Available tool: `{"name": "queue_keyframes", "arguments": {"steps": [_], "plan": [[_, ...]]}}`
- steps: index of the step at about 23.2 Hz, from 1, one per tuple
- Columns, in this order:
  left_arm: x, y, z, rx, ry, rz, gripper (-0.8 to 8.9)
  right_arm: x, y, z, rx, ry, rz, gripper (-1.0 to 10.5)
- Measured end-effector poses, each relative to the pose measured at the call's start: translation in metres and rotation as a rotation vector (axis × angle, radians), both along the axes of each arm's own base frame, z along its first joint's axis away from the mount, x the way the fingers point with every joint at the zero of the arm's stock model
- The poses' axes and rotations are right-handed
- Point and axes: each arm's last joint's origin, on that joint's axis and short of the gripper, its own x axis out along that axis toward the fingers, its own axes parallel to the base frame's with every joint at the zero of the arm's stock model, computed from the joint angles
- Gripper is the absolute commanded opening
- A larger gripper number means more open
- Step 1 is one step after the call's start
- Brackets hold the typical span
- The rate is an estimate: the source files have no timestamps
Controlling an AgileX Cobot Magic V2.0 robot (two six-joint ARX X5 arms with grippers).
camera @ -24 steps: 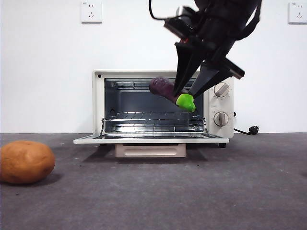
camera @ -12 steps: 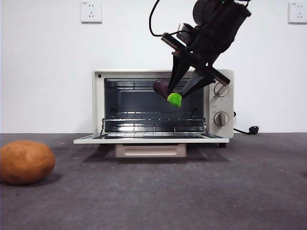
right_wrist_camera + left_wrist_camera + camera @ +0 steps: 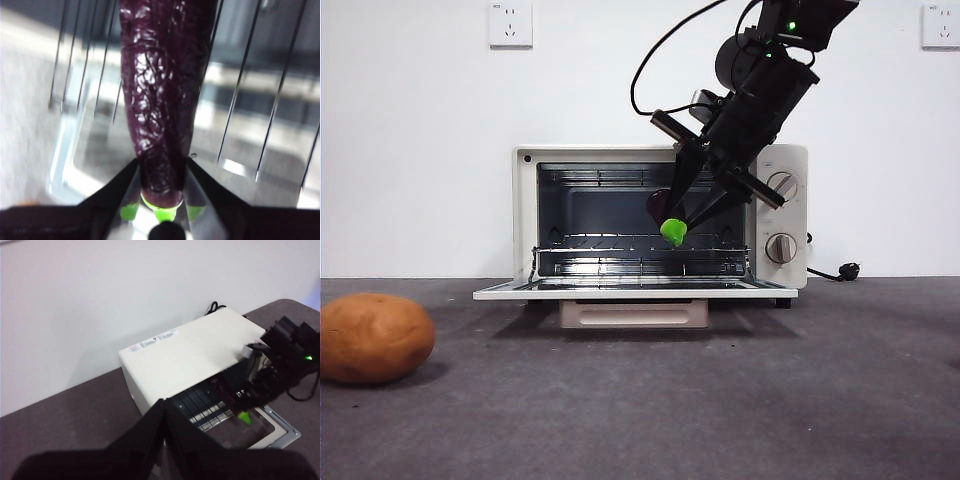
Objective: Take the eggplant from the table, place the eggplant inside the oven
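So on the far left there's a brown potato (image 3: 374, 338) just sitting on the dark grey table (image 3: 720, 400), well apart from everything else. Up on the white wall there's a socket (image 3: 510, 24) above it.

Middle of the shot is the cream oven (image 3: 525, 215) with its door (image 3: 635, 292) dropped flat open toward the camera, wire rack (image 3: 640, 262) visible inside. The left hand (image 3: 164, 407) is way up above and in front of the oven, looking down on its top, and its two black jaws look pressed together with nothing in them.

Then the right hand (image 3: 682, 208) comes in steeply from the upper right, reaching into the oven's open mouth. It's clamped on the eggplant (image 3: 663, 212) near the stem end, so the green cap (image 3: 672, 232) pokes out toward the camera and the purple body points back into the cavity. From the wrist view you can see the eggplant (image 3: 159, 100) running out past the jaws over the rack wires, up off the rack as far as I can tell.

Right of that are the two knobs (image 3: 781, 186), and a black cord (image 3: 832, 272) lying on the table beside the oven.
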Motion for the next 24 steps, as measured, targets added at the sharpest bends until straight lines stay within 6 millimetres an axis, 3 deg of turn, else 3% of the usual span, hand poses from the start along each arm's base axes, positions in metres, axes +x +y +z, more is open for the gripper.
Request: {"name": "queue_keyframes", "arguments": {"steps": [13,18,24], "plan": [[-0.0021,0.0005,-0.0006,0.002,0.009,0.000,-0.06,0.0072,-0.0028,0.0028,-0.010,-0.039,-0.099,0.1],[-0.0024,0.0005,-0.0009,0.003,0.013,0.000,-0.06,0.0083,-0.0033,0.0031,-0.029,-0.056,-0.117,2.1],[-0.0027,0.0006,-0.0010,0.003,0.014,0.000,-0.06,0.0088,-0.0034,0.0033,-0.036,-0.064,-0.125,2.3]]}}
